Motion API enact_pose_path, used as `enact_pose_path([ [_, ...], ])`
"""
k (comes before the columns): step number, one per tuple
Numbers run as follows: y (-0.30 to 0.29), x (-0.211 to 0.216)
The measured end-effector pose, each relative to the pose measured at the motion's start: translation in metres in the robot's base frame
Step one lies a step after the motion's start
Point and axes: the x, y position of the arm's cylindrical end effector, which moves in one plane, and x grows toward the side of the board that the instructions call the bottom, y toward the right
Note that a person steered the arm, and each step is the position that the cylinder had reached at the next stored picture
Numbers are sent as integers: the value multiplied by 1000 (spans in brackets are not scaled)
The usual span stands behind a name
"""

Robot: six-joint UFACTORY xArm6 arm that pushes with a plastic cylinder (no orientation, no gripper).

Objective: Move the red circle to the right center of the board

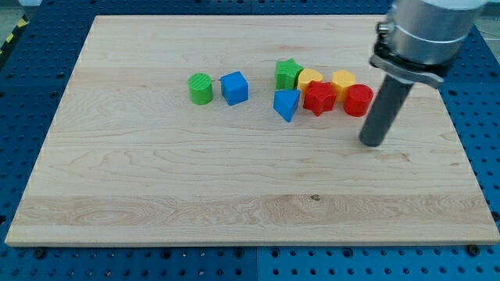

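The red circle (358,101) stands on the wooden board (234,195) at the right end of a cluster of blocks, right of centre near the view's top. My tip (373,142) rests on the board just below and slightly right of the red circle, with a small gap between them. The rod rises to the view's upper right and hides the board behind it.
Left of the red circle sit a red star (319,97), a yellow block (344,80), a yellow heart-like block (310,78), a green star (287,74) and a blue triangle (287,104). Farther left are a blue cube (234,88) and a green cylinder (201,88).
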Motion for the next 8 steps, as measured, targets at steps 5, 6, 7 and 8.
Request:
enact_pose_path([
  [5, 90, -60],
  [6, 98, -89],
  [7, 88, -136],
  [8, 49, -169],
])
